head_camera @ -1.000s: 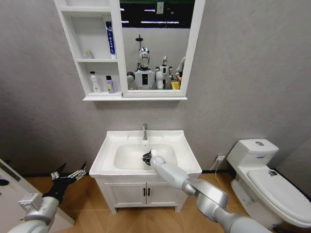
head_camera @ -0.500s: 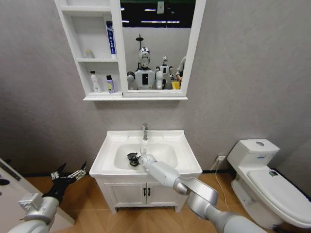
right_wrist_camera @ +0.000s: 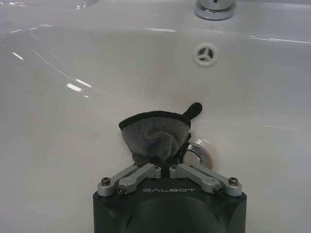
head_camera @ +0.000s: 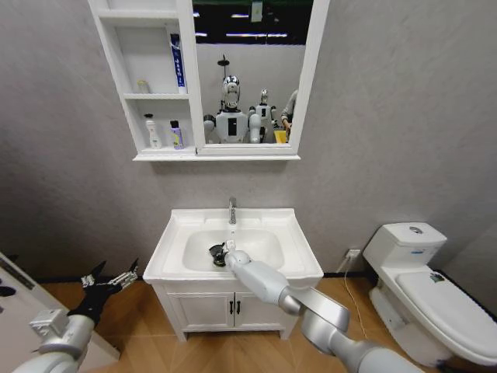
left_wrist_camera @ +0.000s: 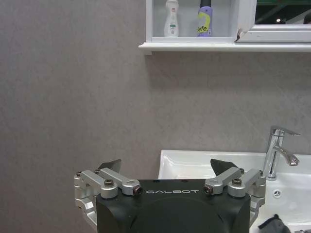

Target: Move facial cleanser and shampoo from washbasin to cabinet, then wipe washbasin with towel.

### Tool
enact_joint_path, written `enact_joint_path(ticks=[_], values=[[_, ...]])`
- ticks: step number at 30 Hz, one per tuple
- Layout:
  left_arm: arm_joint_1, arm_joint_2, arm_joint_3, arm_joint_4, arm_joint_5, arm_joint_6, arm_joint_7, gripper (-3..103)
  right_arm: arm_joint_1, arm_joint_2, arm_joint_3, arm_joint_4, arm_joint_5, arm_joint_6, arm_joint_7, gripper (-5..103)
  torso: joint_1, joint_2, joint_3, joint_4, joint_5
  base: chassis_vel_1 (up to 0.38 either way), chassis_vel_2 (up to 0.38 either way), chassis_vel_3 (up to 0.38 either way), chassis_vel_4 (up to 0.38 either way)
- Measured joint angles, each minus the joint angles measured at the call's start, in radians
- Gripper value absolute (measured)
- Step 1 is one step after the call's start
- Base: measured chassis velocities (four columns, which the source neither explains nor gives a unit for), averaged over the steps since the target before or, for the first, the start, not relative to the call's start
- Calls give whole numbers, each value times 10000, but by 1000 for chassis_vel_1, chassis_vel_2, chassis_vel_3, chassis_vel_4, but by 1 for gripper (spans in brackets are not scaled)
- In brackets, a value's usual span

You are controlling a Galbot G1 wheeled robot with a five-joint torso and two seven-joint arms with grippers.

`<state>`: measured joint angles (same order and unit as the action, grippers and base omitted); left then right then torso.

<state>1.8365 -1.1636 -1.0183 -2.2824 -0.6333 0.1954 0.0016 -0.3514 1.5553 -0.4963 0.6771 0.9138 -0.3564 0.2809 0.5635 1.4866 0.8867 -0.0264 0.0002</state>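
1. The right gripper [right_wrist_camera: 163, 162] is clamped on the towel [right_wrist_camera: 154, 136] in the washbasin [head_camera: 291, 233] bowl, drain at its 3 o'clock.
2. The left gripper [head_camera: 109, 281], jaws apart, hangs at the basin's 8 o'clock.

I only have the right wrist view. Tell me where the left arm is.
Observer: The left gripper hangs low beside the white two-door vanity, left of the white rectangular ceramic washbasin, open and empty.
Operator: Report the bottles.
Observer: A white bottle and a purple-and-yellow bottle stand upright on the lowest shelf of the white wall-hung cabinet.
Operator: Place my gripper in the bowl.
Observer: In the head view, the right gripper holds the small dark grey towel slightly left of the bowl's centre, in front of the chrome faucet.
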Motion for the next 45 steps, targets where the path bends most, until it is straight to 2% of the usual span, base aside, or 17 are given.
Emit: enact_joint_path(ticks=[7,9,13,16,23,25,26,28,29,30,31,33,35,40,45], values=[[0,0,0,0,0,0,0,100,-229,-656,421,436,-113,-123,578,3,0,0,0,1,1,0,0,0,0],[0,0,0,0,0,0,0,100,-239,-1109,544,701,-41,-154,931,3,0,0,1,1,1,0,0,0,0],[0,1,0,0,0,1,0,100,-237,-1345,594,910,68,-197,1112,3,0,-1,1,0,2,0,0,0,0],[1,1,0,0,0,0,1,100,-203,-1967,676,1531,269,-293,1486,3,0,0,1,-3,0,0,0,0,0],[0,1,0,0,0,0,0,100,-253,-2647,871,2684,398,-340,1928,3,0,-1,2,1,1,0,0,0,0],[0,0,0,0,0,0,1,100,-340,-3215,1028,3636,428,-391,2134,3,0,-1,2,2,1,0,0,0,0],[0,0,0,0,0,0,1,100,-340,-3215,1028,3636,428,-391,2134,3,0,-1,2,2,1,0,0,0,0],[0,0,0,0,0,0,1,100,-441,-3946,1252,4604,653,-479,2361,3,0,0,1,3,0,0,0,0,0],[0,0,0,0,0,0,1,100,-441,-3946,1252,4604,653,-479,2361,3,0,0,1,3,0,0,0,0,0],[0,0,0,0,0,0,0,100,-586,-4645,1501,5312,767,-512,2449,3,0,0,1,0,1,0,0,0,0],[0,0,0,0,0,0,0,100,-586,-4645,1501,5312,767,-512,2449,3,0,0,1,0,1,0,0,0,0],[0,0,0,0,0,1,0,100,-764,-5343,1761,5809,865,-515,2414,3,0,0,1,-5,-1,0,0,0,0],[0,0,0,0,0,0,1,100,-841,-5611,1884,5853,897,-512,2282,3,0,0,1,-5,1,0,0,0,0],[0,0,0,0,0,0,0,100,-853,-5772,1949,5669,883,-389,1935,3,0,0,1,0,-1,0,0,0,0],[0,0,0,0,0,0,0,100,-781,-5642,1952,4994,660,-176,1565,3,0,-1,1,1,1,0,0,0,0]])
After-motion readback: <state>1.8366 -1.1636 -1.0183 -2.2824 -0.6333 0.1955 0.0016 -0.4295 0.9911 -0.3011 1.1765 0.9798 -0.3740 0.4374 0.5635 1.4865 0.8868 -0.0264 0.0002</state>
